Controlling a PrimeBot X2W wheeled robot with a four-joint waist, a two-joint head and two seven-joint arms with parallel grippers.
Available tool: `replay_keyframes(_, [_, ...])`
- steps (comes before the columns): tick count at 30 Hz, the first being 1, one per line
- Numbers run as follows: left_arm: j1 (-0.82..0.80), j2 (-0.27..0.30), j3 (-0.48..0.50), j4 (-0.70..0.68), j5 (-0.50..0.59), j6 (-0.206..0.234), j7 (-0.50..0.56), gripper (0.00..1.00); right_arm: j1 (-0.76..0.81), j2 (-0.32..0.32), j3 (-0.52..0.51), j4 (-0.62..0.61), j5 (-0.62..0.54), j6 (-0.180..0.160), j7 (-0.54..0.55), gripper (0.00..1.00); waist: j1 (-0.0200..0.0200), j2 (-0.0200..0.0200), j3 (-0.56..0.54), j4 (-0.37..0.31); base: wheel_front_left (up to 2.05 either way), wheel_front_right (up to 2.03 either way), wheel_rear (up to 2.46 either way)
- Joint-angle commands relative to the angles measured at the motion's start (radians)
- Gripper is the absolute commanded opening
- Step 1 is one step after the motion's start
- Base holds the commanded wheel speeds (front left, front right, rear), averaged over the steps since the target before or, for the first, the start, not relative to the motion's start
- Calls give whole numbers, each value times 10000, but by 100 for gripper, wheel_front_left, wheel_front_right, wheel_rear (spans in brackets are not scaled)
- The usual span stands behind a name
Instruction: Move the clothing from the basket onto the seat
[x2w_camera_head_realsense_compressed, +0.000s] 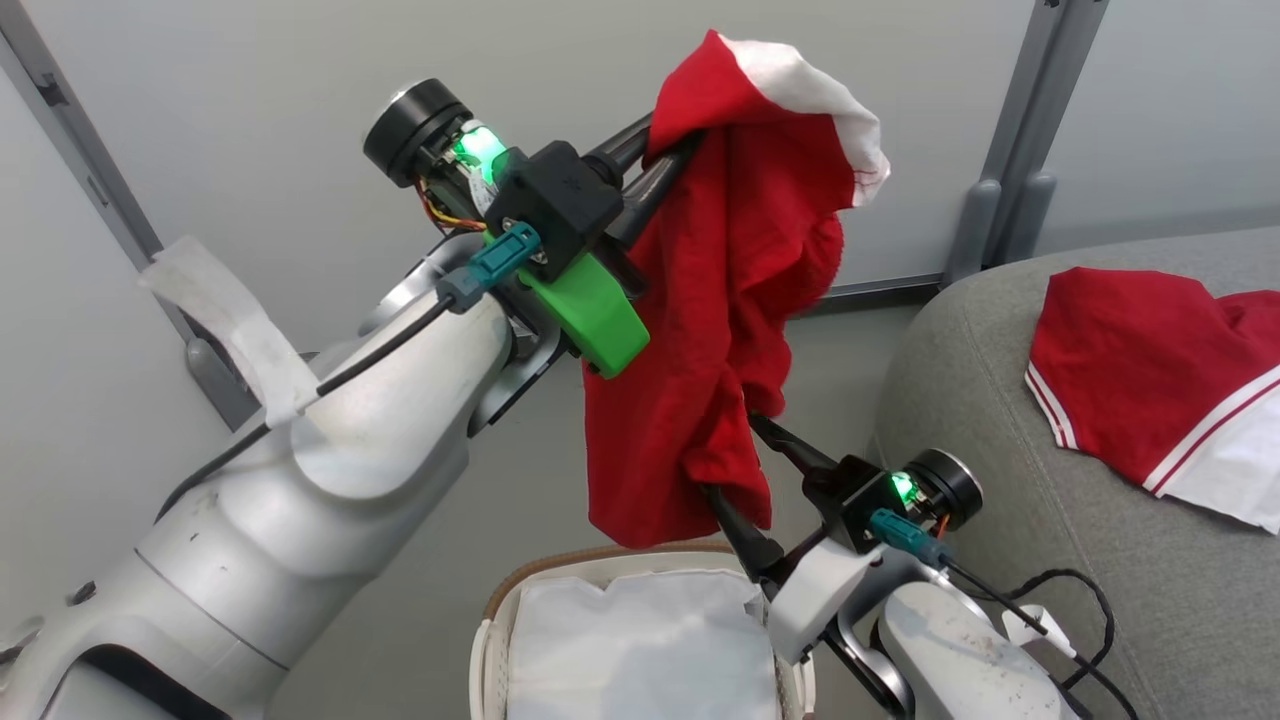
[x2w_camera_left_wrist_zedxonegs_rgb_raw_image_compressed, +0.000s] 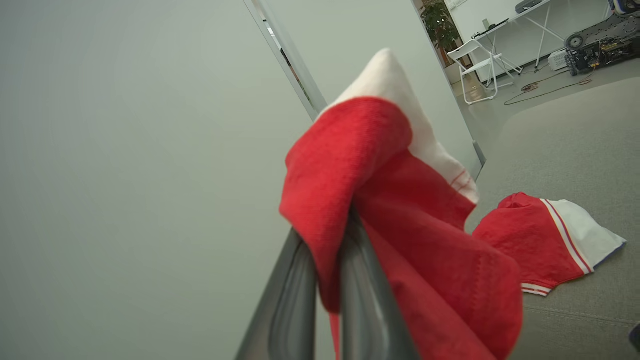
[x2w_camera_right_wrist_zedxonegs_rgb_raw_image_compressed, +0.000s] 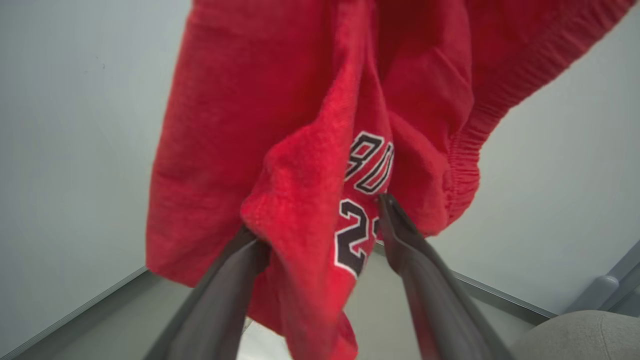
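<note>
A red garment with a white panel hangs in the air above the basket, which has a white slotted wall, a brown rim and a white cloth liner. My left gripper is shut on the garment's top fold. My right gripper stands open lower down. A fold with the dark-and-white lettering patch hangs between its spread fingers. A second red garment with white stripes lies flat on the grey seat, and shows again in the left wrist view.
A pale wall with grey metal posts stands behind the basket and the seat. The seat's rounded corner is just right of my right arm. Far off in the left wrist view are a white folding chair and a table.
</note>
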Motion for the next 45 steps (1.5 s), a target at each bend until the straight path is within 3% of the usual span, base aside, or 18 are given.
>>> replay_keyframes(1, [-185,-65,-46,-26,-94,8,-24,0,-163,-44,24,103,86,-11,-20,100,1,0,7,61,0,0,0])
replay_keyframes(4, [-115,-138,-213,-130,-207,8,-34,0,-416,-41,154,353,231,-11,-20,100,1,0,0,134,0,0,0])
replay_keyframes(5, [-83,-153,-250,-156,-241,8,-35,0,-500,-44,204,425,281,-11,-20,45,1,0,-2,153,0,0,0])
replay_keyframes(7, [-27,-170,-308,-198,-310,8,-33,0,-627,-41,339,554,362,-11,-20,0,1,0,-3,176,0,0,0])
replay_keyframes(21, [612,-48,-111,181,-678,15,-33,0,-814,-42,223,398,464,-11,-20,0,1,0,101,-13,0,0,0])
replay_keyframes(22, [698,-46,-72,222,-711,20,-33,15,-793,-39,180,343,471,-11,-20,0,1,0,118,-39,0,0,0])
replay_keyframes(23, [787,-32,-45,285,-752,24,-33,40,-780,-39,133,292,464,-11,-20,0,1,0,130,-60,0,0,0])
replay_keyframes(24, [881,-11,-34,355,-776,25,-33,78,-769,-42,67,239,453,-11,-20,0,1,0,142,-83,0,0,0])
replay_keyframes(25, [1004,6,-11,462,-839,29,-34,100,-751,-44,-12,193,415,-11,-20,0,1,0,157,-108,0,0,0])
replay_keyframes(36, [3010,-174,432,994,-1256,260,-35,100,-434,-41,-1456,-345,3,-11,-19,0,1,0,331,-269,0,0,0])
replay_keyframes(45, [4621,-498,1077,734,-821,464,-35,100,-244,-41,-2094,-617,-221,-11,-19,0,1,0,406,-458,0,0,0])
